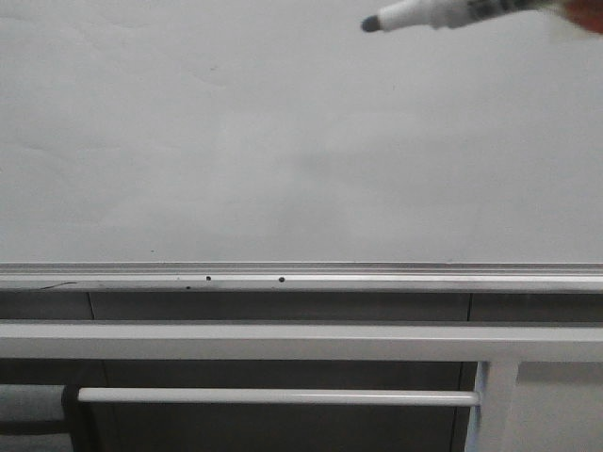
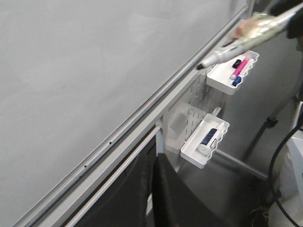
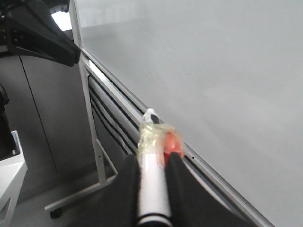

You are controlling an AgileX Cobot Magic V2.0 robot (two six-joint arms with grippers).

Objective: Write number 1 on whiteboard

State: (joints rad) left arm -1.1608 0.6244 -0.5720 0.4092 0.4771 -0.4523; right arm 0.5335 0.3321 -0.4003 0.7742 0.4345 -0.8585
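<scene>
Right gripper point(image 3: 152, 177) clamps marker point(image 3: 152, 184).

1. We find no text, number, brand or sign that can be read in any of the three views.
2. In the front view, the marker pen point(image 1: 443, 13) carries dark print along its white barrel, but it is too blurred for us to make out a single letter.
3. The whiteboard point(image 1: 283, 141) bears no written stroke or figure that we can see in the front view.
4. In the left wrist view, the things in the small white trays point(image 2: 232, 75) show no label we can read.
</scene>
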